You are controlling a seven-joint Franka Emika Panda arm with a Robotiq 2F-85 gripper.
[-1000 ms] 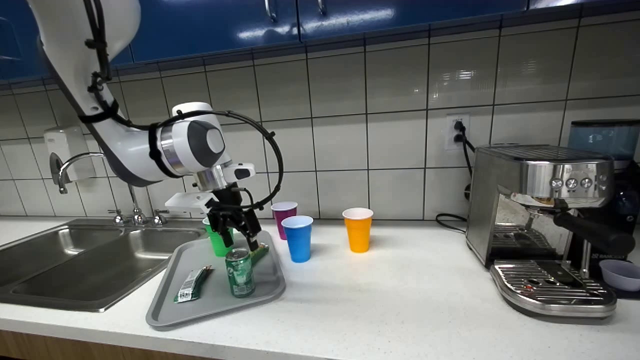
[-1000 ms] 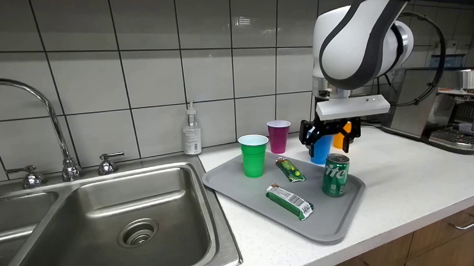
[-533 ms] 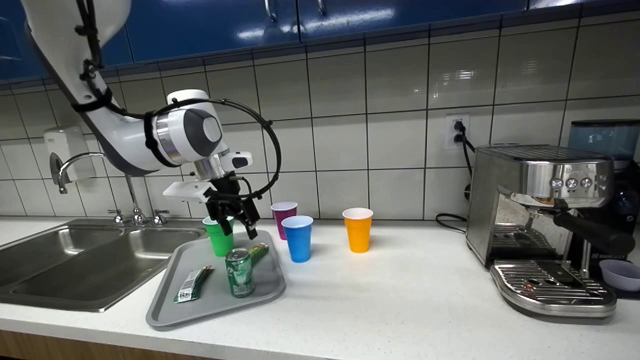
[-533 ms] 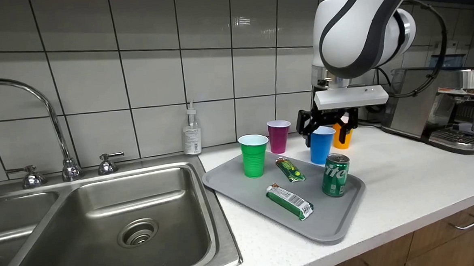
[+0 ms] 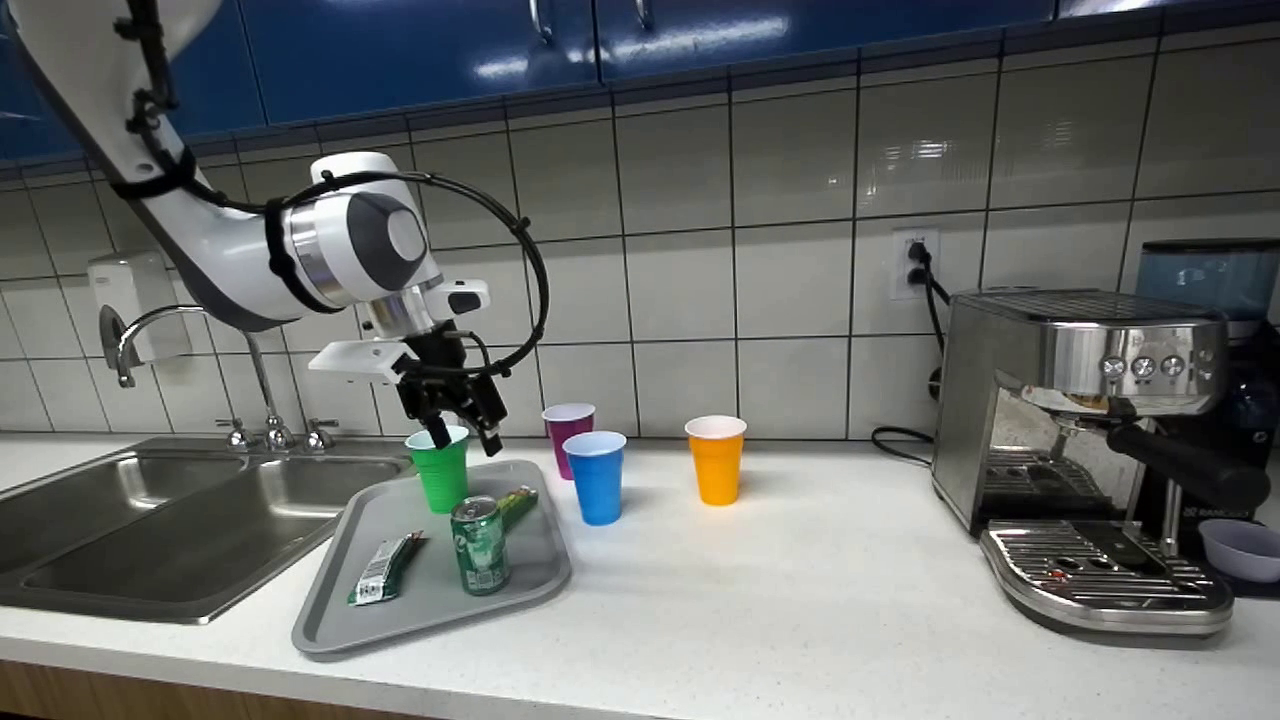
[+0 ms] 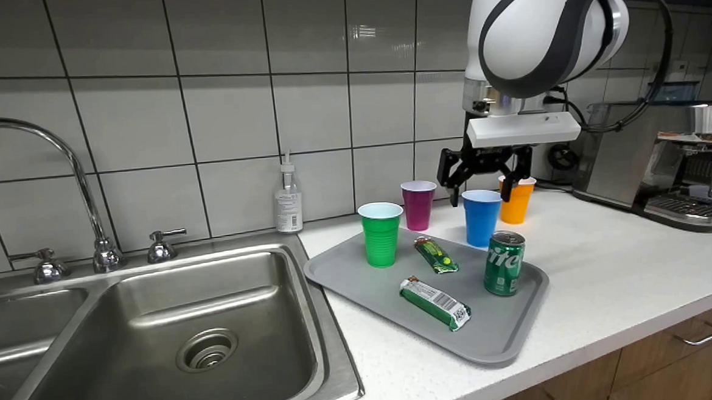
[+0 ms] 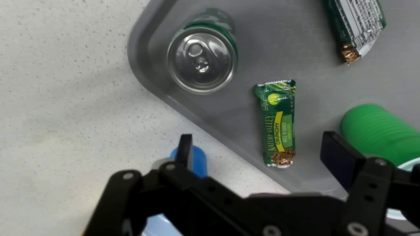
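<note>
My gripper (image 6: 480, 198) stands open in the air above the back of a grey tray (image 5: 335, 610), with nothing between its fingers. In the wrist view a green crunchy granola bar (image 7: 279, 126) lies on the tray below the gap between the jaws. A second green bar (image 6: 436, 302), label side up, lies nearer the tray's front. The green soda can (image 6: 504, 264) stands upright near a tray corner. A green cup (image 6: 381, 238) is upright on the tray; in the wrist view one finger partly hides it. Behind the other finger shows a blue cup (image 7: 198, 160).
On the counter beside the tray stand the blue cup (image 5: 597, 485), a purple cup (image 5: 568, 440) and an orange cup (image 5: 717, 465). A double sink (image 6: 216, 317) with a faucet (image 6: 80, 178) adjoins the tray. A coffee machine (image 5: 1090, 420) stands farther along; a soap bottle (image 6: 287, 197) is by the wall.
The arm has lifted the gripper higher above the tray and shifted it slightly left in both exterior views. The jaws stay open, and the tray, can, bars and cups have not moved.
</note>
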